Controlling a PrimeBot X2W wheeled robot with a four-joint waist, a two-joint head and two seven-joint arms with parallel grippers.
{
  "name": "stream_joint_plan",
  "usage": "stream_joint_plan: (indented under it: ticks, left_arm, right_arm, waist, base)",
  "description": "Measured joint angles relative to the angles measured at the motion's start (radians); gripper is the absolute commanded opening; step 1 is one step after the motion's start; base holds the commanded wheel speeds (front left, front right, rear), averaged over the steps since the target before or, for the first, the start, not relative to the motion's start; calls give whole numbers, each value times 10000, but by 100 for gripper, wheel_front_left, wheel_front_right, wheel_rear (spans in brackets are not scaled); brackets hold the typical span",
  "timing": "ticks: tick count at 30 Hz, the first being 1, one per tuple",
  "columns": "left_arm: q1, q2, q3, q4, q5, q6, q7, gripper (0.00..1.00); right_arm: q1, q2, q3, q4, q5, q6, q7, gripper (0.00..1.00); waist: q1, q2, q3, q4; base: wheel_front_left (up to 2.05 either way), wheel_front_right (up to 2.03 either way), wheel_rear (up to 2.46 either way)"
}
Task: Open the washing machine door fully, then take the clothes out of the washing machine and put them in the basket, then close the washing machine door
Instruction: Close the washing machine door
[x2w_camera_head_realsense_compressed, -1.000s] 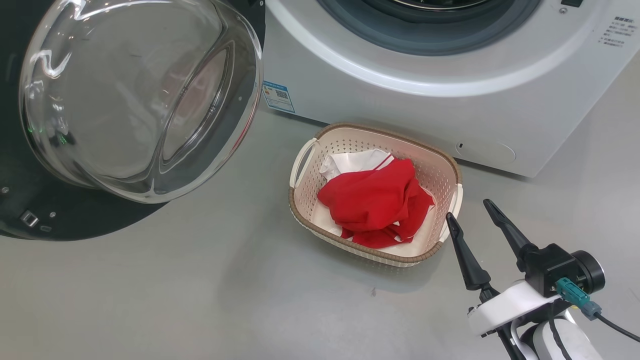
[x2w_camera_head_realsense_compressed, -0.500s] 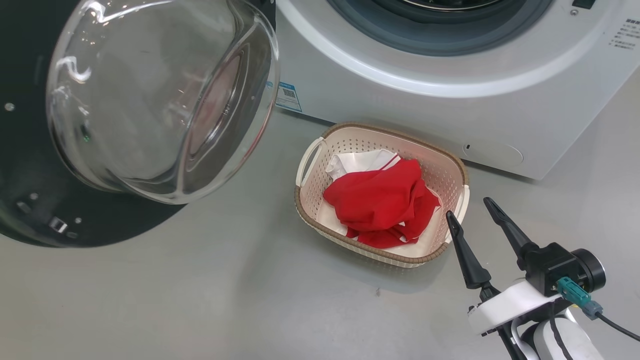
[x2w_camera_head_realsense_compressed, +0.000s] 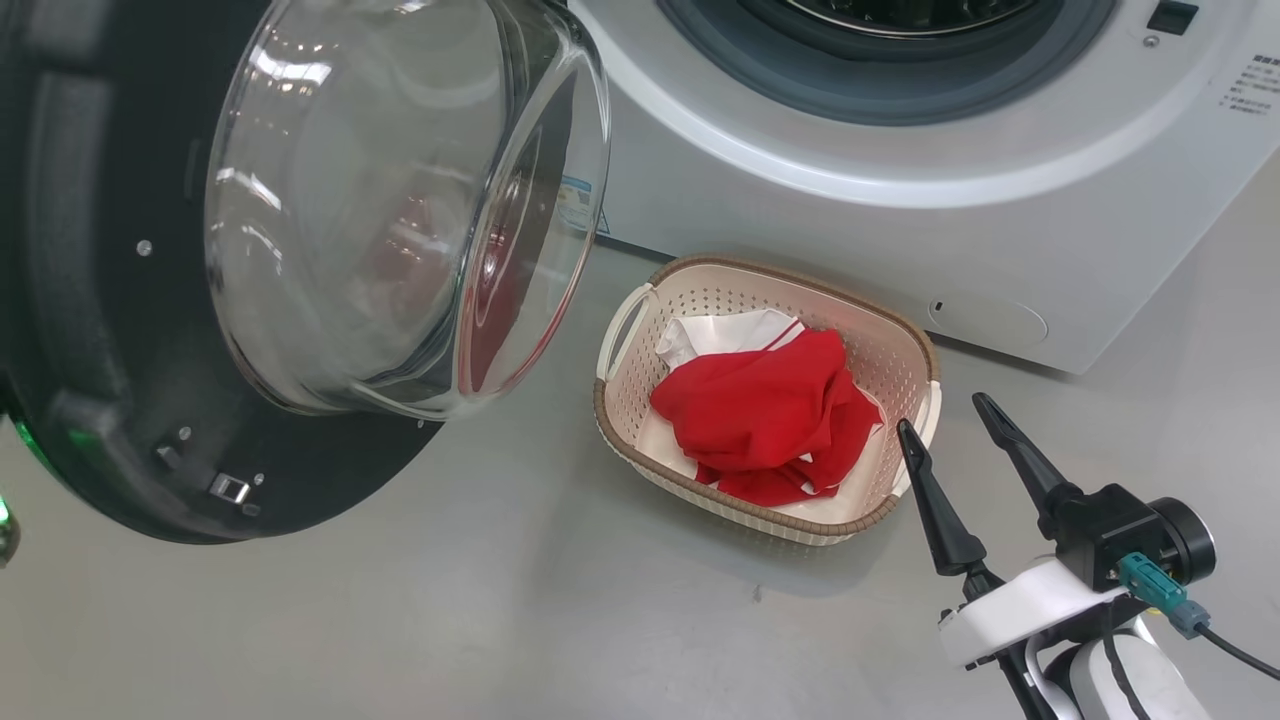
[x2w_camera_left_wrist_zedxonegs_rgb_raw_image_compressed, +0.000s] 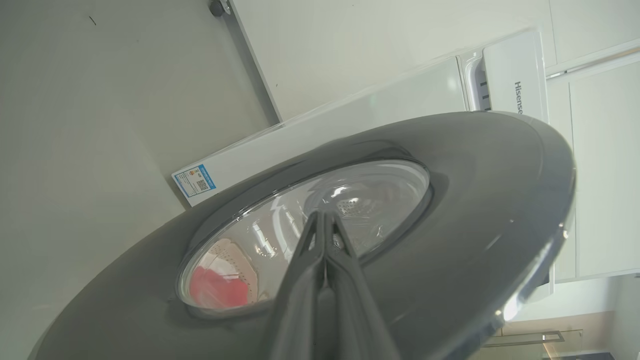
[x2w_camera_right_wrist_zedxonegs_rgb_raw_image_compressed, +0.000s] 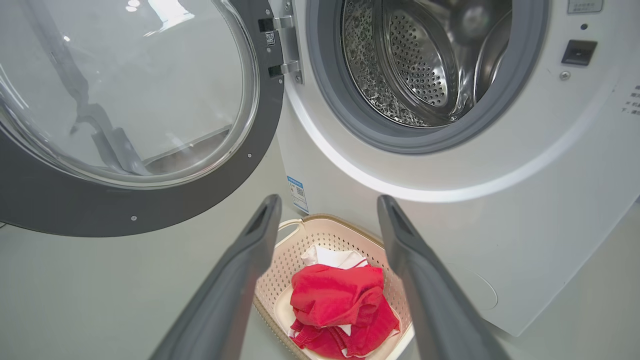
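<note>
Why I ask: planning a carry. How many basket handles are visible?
2 on the basket: left handle at its left end, right handle by the right gripper.

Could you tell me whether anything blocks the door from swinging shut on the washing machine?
Nothing visible does: the drum opening is clear, and the basket seems to sit below the door's path.

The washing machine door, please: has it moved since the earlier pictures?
Yes. The washing machine door has swung right toward the washing machine; it now overlaps the blue label, which it cleared before.
</note>
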Motion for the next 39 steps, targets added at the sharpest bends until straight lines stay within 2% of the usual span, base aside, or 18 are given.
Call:
stream_joint_plan:
  ticks: [11,22,39]
  left_arm:
    - [727,-58,-58,-838,-514,-98,926,0]
    - [1313,-163,-203,-1595,-568,-174,1434,0]
    - [2213,-750,-660,-3367,-681,-174,1983,0]
  right_arm:
    - [5,128,59,10,29,-10,-15,100]
    - [18,290,0,48,111,-104,-167,100]
    - [-74,573,36,75,199,-222,-384,100]
  waist:
    - [0,0,-149,-68]
    - [0,0,-263,-312]
    - [0,0,-168,-1253]
  base:
    - [0,0,0]
    - [0,0,0]
    - [0,0,0]
